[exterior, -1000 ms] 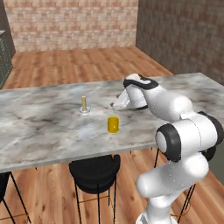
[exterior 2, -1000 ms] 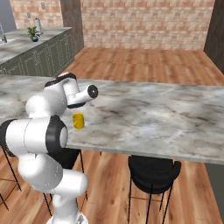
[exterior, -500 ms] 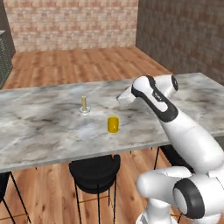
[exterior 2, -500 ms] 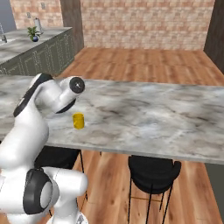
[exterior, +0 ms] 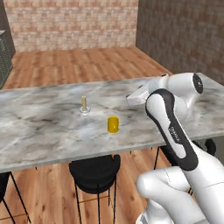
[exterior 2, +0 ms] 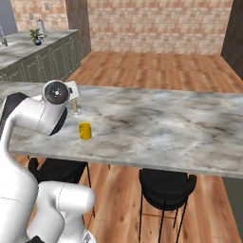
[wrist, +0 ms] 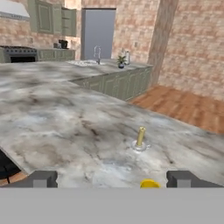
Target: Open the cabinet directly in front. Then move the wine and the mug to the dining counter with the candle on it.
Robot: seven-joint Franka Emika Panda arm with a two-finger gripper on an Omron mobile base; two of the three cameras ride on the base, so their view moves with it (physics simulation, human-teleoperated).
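The yellow-orange mug (exterior: 113,124) stands upright on the dining counter (exterior: 39,131), a little in front of the pale-yellow candle (exterior: 84,104) in its clear holder. My gripper (exterior: 130,99) hovers above the marble, up and to the right of the mug and apart from it. In the hand view the gripper (wrist: 113,179) is open, with nothing between its fingertips (wrist: 41,178). The mug's rim (wrist: 150,184) shows just below the candle (wrist: 140,138). From the right base, the mug (exterior 2: 85,131) sits near the counter's (exterior 2: 156,128) front edge and my hand partly covers the candle (exterior 2: 74,108). The wine is out of view.
Round black stools (exterior: 94,173) (exterior 2: 163,187) stand under the counter's near edge. A marble worktop on low green cabinets (exterior 2: 40,57) with a small plant (exterior 2: 35,35) runs along the far left. Green wall cabinets (wrist: 48,17) hang at the far end of the room.
My arm has reared up and swung its elbow over, and the gripper has drawn slightly back and right from the mug. The mug and candle have not moved.
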